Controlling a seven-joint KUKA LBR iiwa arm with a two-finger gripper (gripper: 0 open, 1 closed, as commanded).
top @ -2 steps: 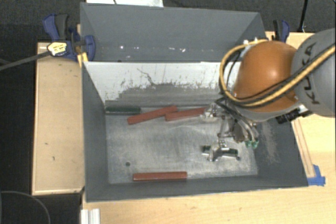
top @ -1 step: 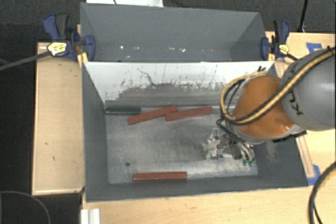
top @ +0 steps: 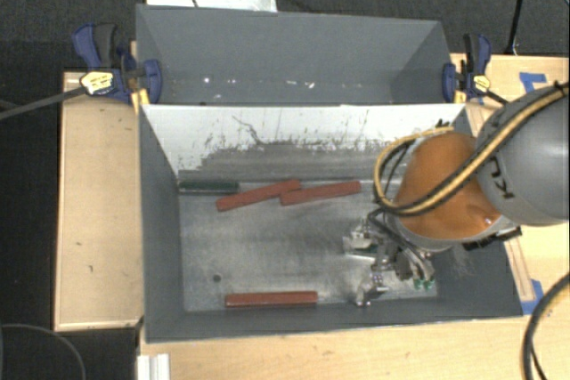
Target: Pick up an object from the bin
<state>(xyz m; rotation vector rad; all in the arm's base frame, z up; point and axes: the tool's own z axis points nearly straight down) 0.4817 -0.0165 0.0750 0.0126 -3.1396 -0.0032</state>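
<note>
Grey metal bin [top: 160, 218]: the floor is scuffed and carries four loose flat bars.

Arm [top: 534, 165]: enters from the right. The orange cover [top: 441, 187] on its wrist sits over the right part of the bin, with yellow-and-black cables [top: 392, 169] looped round the cover.

Tool [top: 370, 287]: set low over the floor in the near right part of the bin, close to the front wall and pointing down. Its metal parts and a small green piece crowd together under the wrist. It cannot be told whether the tool is open or closed, nor whether it has hold of anything.

Nearest thing: a red-brown bar [top: 270, 300] lying flat along the front wall, left of the tool. Its right end is near the tool but apart from it.

Other things, at the back of the floor and well apart from the tool:
- A dark green bar [top: 207, 186] lies at the far left.
- A second red-brown bar [top: 256, 197] lies beside it to the right, slightly tilted.
- A third red-brown bar [top: 322, 190] meets the right end of the second; whether the two overlap or only touch cannot be told.
</note>
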